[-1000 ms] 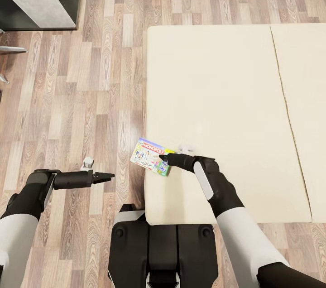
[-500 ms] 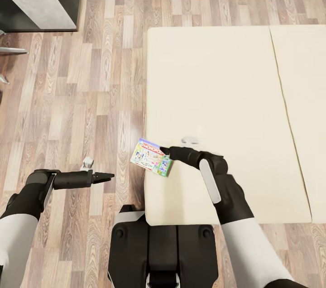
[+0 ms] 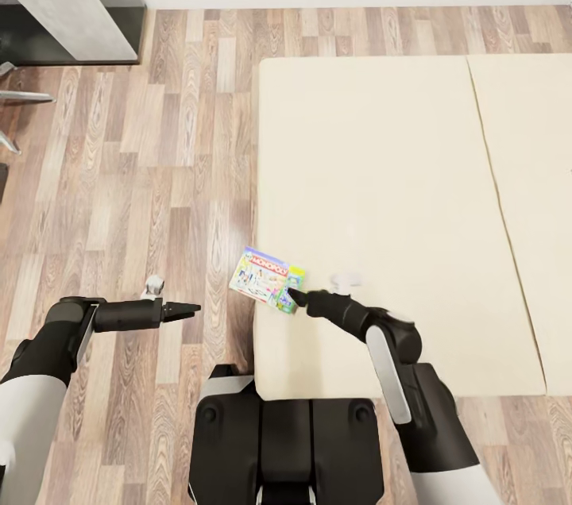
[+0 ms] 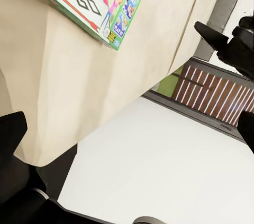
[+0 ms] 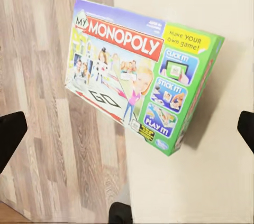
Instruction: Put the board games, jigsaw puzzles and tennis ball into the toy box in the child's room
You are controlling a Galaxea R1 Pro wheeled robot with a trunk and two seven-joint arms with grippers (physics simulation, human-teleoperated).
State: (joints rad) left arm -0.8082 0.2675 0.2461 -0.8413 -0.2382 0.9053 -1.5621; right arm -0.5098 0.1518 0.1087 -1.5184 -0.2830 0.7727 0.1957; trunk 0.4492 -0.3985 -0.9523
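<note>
The table (image 3: pixel 59 1) stands at the far left, on the wood floor (image 3: pixel 159 171). The left tool (image 3: pixel 191 308) hangs over the floor near the robot, jaws wide open and empty. Right of it, the game (image 3: pixel 266 279) lies on the bed's (image 3: pixel 381 171) near left corner, its left part jutting over the floor. The right tool (image 3: pixel 292 298) points at the game's right edge, just beside it; in the right wrist view its fingers (image 5: pixel 10 131) sit wide apart either side of the game (image 5: pixel 140 73), holding nothing.
</note>
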